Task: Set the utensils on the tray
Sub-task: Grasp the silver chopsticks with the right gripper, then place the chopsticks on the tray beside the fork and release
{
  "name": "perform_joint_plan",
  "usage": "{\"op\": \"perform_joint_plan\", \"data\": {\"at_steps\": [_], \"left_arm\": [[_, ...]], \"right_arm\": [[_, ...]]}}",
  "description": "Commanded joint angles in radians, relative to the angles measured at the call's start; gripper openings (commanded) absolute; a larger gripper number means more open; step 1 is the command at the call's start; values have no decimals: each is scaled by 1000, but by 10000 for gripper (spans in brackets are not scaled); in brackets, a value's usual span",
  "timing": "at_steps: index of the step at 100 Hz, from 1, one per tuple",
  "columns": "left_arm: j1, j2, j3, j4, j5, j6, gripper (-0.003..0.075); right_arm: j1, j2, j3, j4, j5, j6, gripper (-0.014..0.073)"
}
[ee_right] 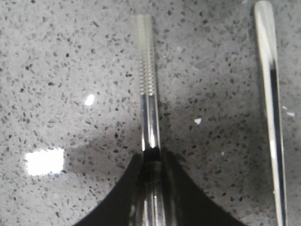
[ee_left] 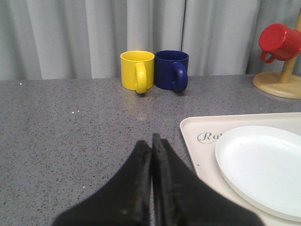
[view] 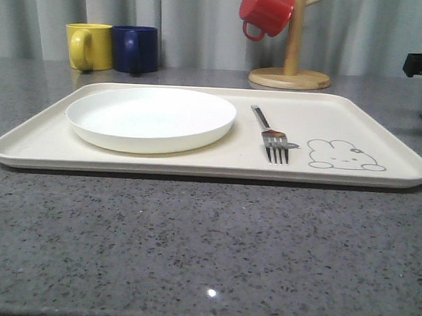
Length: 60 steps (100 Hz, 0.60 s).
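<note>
Now R fingers (ee_right: 151, 157) clamp chopsticks (ee_right: 148, 89); fork (view: 271, 135) on tray (view: 380, 130).

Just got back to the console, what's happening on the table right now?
The tray already holds the white plate and the fork. The right gripper has its jaws shut on the chopsticks over the grey counter, with the spoon handle lying alongside. The left gripper is shut and empty, near the tray's corner.
</note>
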Motion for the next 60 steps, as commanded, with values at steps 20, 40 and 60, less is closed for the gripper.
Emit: {"op": "perform_joint_plan", "data": {"at_steps": [20, 40, 60], "left_arm": [[3, 4, -27, -9, -78, -4, -18], [3, 4, -27, -9, -78, -4, -18], [3, 4, -27, -9, -78, -4, -18]], "right_arm": [[1, -94, -27, 6, 1, 32, 15], [77, -197, -44, 6, 27, 77, 15], [238, -219, -102, -5, 30, 172, 15]]}}
